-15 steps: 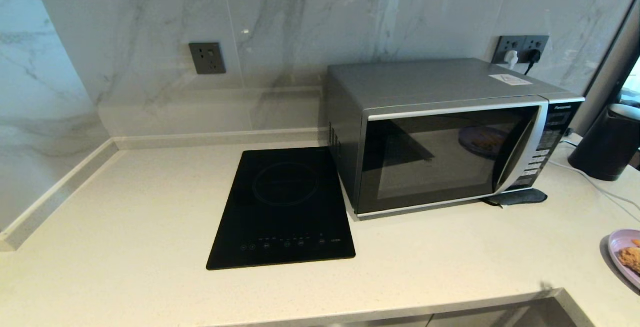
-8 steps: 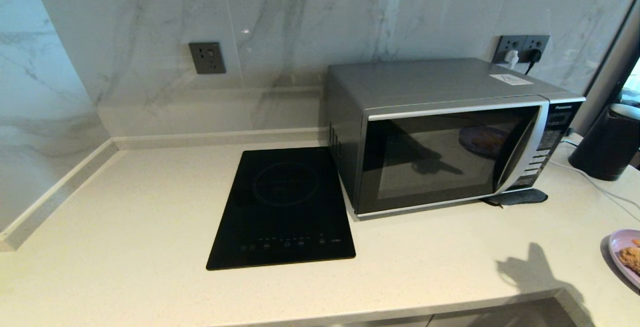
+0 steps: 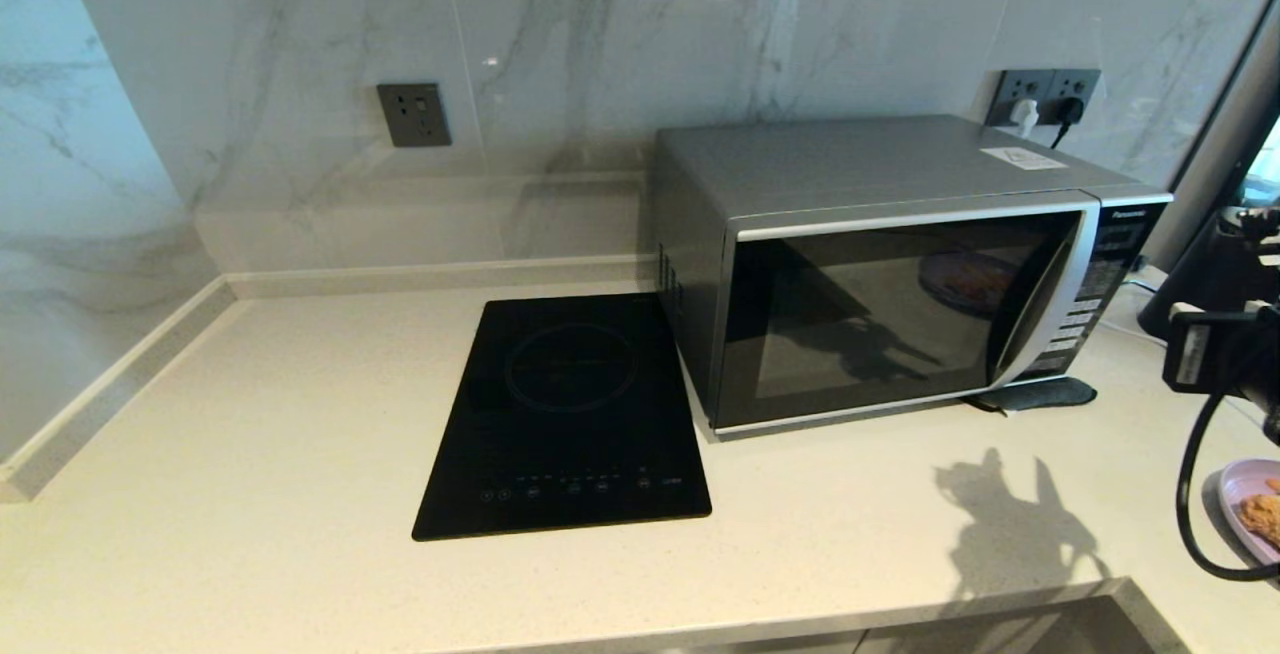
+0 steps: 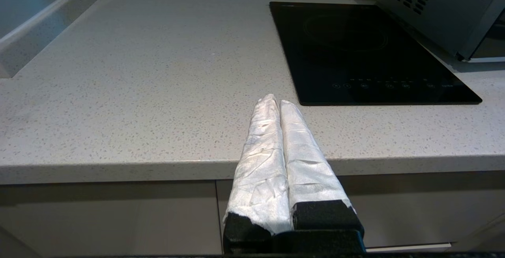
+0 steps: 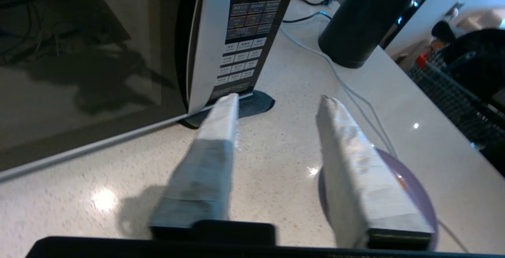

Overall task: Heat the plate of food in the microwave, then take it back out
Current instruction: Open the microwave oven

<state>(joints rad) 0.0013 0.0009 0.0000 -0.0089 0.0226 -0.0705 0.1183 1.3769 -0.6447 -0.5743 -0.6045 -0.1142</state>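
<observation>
The silver-grey microwave (image 3: 900,264) stands at the back right of the counter with its dark glass door shut. The lilac plate of food (image 3: 1250,509) lies on the counter at the far right, cut off by the view's edge. My right arm (image 3: 1215,359) hangs above the counter, just left of the plate. In the right wrist view my right gripper (image 5: 278,98) is open and empty, aimed at the counter in front of the microwave's button panel (image 5: 246,41). The plate (image 5: 414,195) shows behind one finger. My left gripper (image 4: 275,100) is shut and empty, parked at the counter's front edge.
A flat black induction hob (image 3: 565,414) lies left of the microwave. A black kettle (image 5: 363,21) stands right of the microwave, with a pale cable (image 5: 343,84) running across the counter. A dark pad (image 3: 1040,394) sits under the microwave's front right corner.
My right arm has come into the head view from the right edge. Its shadow has spread leftward across the counter.
</observation>
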